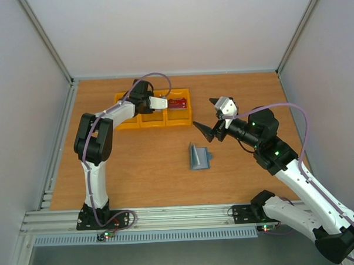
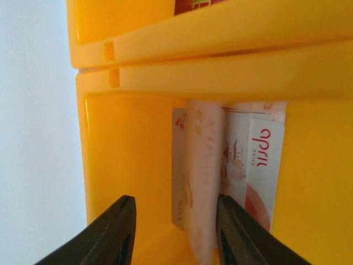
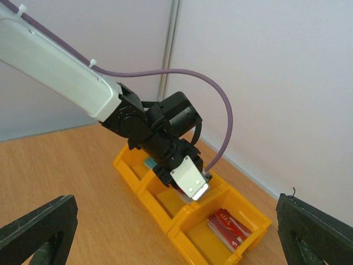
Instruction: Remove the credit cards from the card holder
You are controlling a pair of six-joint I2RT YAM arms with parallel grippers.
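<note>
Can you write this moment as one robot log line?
left gripper: open over pale cards in middle bin | right gripper: open, midair | card holder: open on table

**Three Cameras, Shared Bins**

The top camera looked down from behind the arms over the surface (image 1: 137,163). The left wrist camera sat close inside the yellow bins (image 2: 127,154), behind the left claw (image 2: 175,203). The right wrist camera faced them from afar.

The left arm (image 1: 95,177) and right arm (image 1: 302,181) had white shells and black joints. A purple cable (image 3: 230,115) ran along each. Green lights (image 1: 276,153) dotted the right arm. The left pincer (image 2: 176,232) and right pincer (image 3: 176,234) had black wedge-shaped fingers (image 2: 113,234).
</note>
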